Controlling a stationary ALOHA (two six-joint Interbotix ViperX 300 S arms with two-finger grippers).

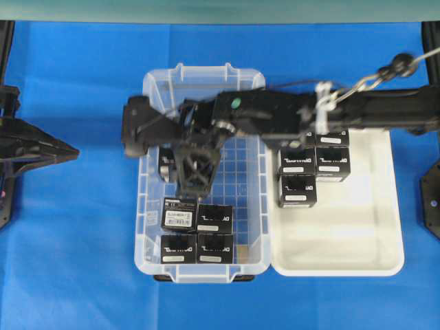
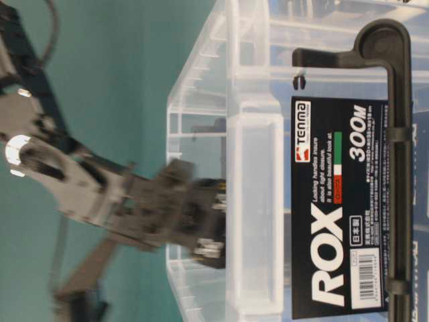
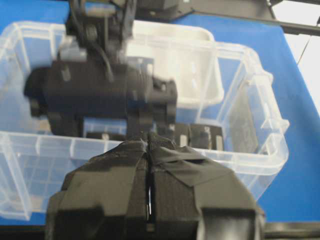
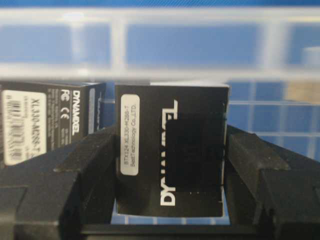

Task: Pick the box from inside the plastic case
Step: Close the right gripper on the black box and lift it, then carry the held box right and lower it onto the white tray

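The plastic case (image 1: 148, 89) sits in the middle of the blue cloth. My right arm reaches across into it, and my right gripper (image 1: 196, 184) points down at its floor. In the right wrist view the gripper (image 4: 172, 150) has a finger pressed on each side of the box (image 4: 145, 115), a black carton with white lettering and a small label strip. From overhead the gripper hides part of this box. Three more such boxes (image 1: 214, 234) lie at the case's front. My left gripper (image 1: 69, 152) is shut and empty, left of the case, also seen in its wrist view (image 3: 149, 145).
A black box with a larger white sticker (image 1: 179, 212) lies in the case just in front of my right gripper, and shows in the right wrist view (image 4: 30, 125). A white tray (image 1: 344, 234) with several black boxes (image 1: 309, 161) stands right of the case.
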